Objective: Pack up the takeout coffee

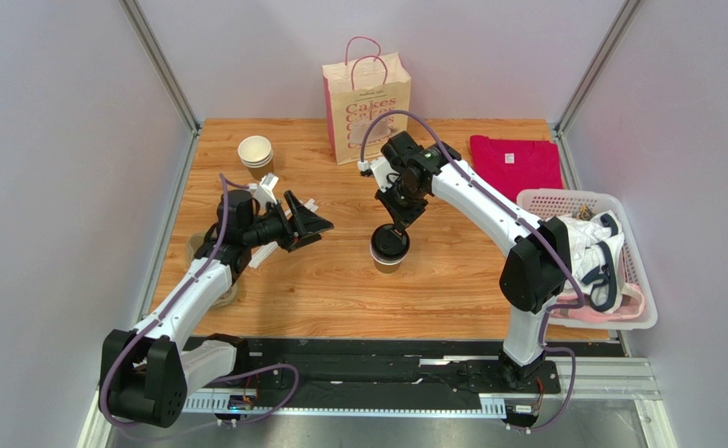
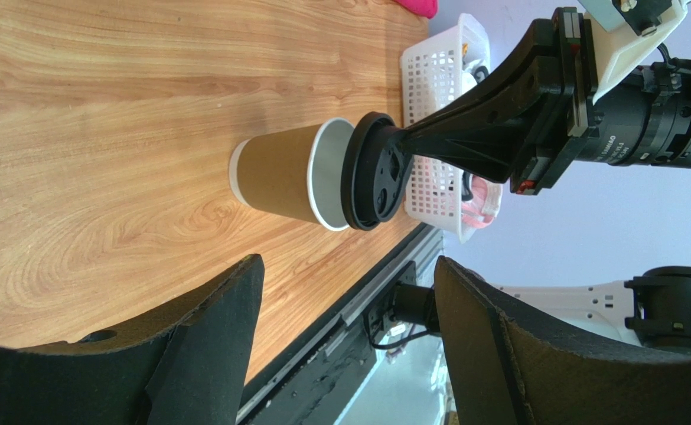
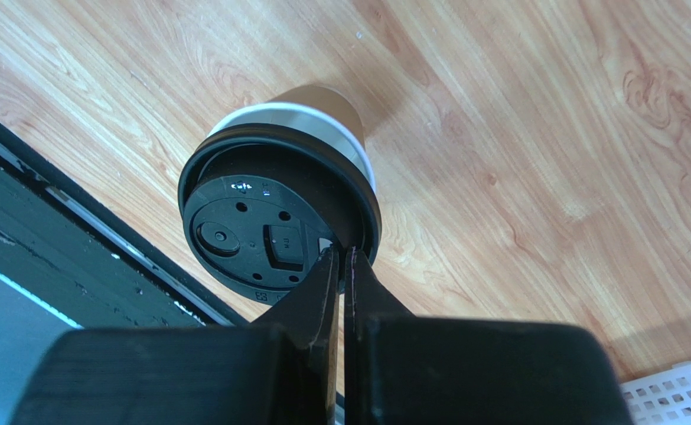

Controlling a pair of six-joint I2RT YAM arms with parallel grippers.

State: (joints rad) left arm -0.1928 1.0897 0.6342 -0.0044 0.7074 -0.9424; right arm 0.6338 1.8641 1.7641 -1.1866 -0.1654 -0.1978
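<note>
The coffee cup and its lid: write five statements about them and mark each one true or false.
1. The right gripper is shut on the rim of the black lid. True.
2. The black lid is pressed flat and sealed onto the cup. False: it sits tilted at the mouth, with the white rim showing on one side.
3. The left gripper holds the cup. False: it is open, empty and off to the side.
4. The cup stands upright on the table. True.
5. The cup is inside the paper bag. False: the bag stands at the far edge, apart from the cup.
</note>
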